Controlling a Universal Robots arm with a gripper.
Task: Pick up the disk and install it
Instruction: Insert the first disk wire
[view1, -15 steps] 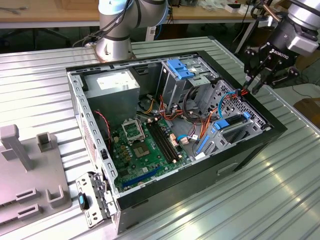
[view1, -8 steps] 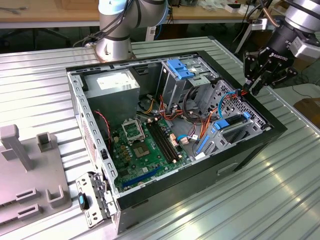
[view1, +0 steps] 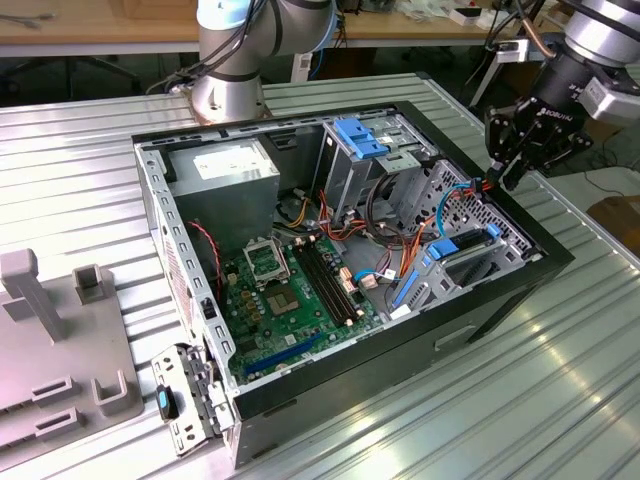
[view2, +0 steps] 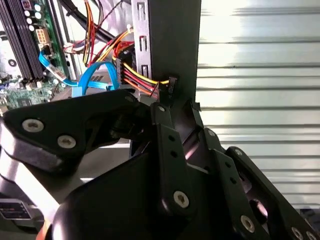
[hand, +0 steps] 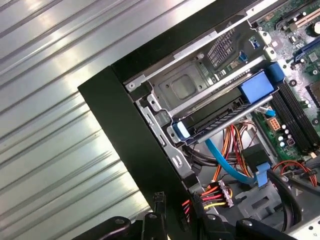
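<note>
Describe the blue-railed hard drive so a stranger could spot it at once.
Find the open black computer case on the ribbed metal table. At its end on the exterior view's right, beside the perforated grey drive cage, lies the disk: a flat dark slab edged in blue plastic, unlike the green motherboard.
</note>
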